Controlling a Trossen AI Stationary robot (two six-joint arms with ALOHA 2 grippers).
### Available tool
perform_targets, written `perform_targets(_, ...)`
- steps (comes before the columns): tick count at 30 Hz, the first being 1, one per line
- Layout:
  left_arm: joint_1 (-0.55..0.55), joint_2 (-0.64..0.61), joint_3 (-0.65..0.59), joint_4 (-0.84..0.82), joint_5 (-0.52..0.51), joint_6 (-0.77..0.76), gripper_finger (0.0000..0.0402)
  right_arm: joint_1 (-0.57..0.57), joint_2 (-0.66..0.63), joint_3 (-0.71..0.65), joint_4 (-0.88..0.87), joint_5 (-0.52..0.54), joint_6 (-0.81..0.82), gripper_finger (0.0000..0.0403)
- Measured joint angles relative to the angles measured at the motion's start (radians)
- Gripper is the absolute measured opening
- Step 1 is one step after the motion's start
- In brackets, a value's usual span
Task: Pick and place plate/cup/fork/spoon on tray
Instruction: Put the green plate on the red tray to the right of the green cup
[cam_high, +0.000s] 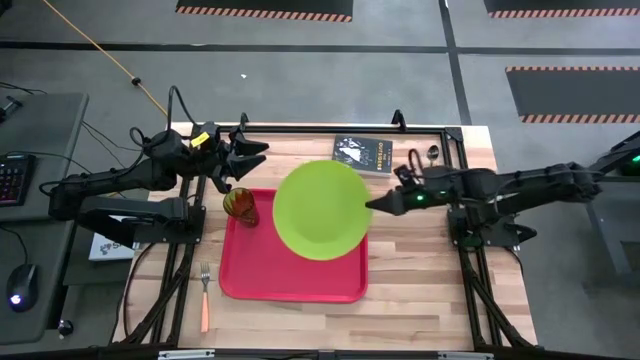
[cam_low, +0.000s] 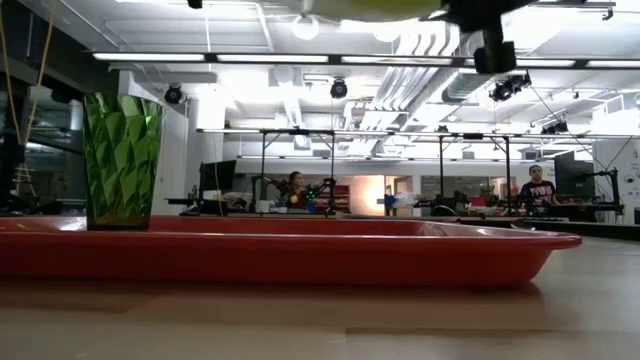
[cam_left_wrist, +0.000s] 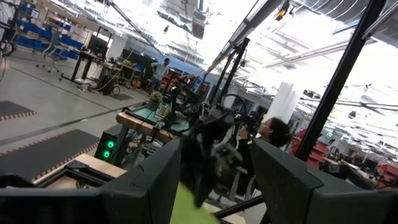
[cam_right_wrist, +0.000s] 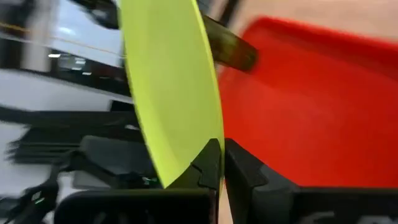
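The plate (cam_high: 319, 209) is held by its rim in the closed right tool (cam_high: 372, 204), directly above the tray (cam_high: 291, 280), cup (cam_high: 240, 206) alongside.

High view: overhead, looking straight down on the red tray (cam_high: 292, 270), with the whole table and both arms in frame. Low view: at tabletop level close beside the tray (cam_low: 300, 255), facing level across it into the room. Left wrist view: raised above the tray, aimed outward at the room. Right wrist view: raised above the tray (cam_right_wrist: 311, 106), looking onto its floor. High, low and right wrist views share the tray.
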Motion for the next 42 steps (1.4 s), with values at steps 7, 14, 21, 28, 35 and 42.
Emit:
perform_targets(7, 0.0, 0.0, 0.0, 0.0, 0.0, 0.0, 0.0188, -0.009, 0.221, 0.147, -0.265, -0.038, -0.027, 0.0)
perform_targets(14, 0.0, 0.0, 0.0, -0.001, 0.0, -0.002, 0.0188, -0.009, 0.387, 0.147, -0.21, -0.047, -0.006, 0.0)
perform_targets(21, 0.0, 0.0, 0.0, -0.001, 0.0, -0.002, 0.0188, -0.008, 0.483, 0.135, -0.174, -0.043, 0.048, 0.0)
perform_targets(28, 0.0, 0.0, 0.0, -0.001, 0.0, -0.002, 0.0188, -0.009, 0.553, 0.135, -0.176, -0.039, 0.091, 0.0)
perform_targets(35, 0.0, 0.0, 0.0, -0.001, 0.0, -0.002, 0.0188, -0.009, 0.625, 0.135, -0.17, -0.04, 0.095, 0.0)
perform_targets(42, 0.0, 0.0, 0.0, -0.001, 0.0, -0.002, 0.0188, -0.01, 0.652, 0.135, -0.166, -0.036, 0.094, 0.0)
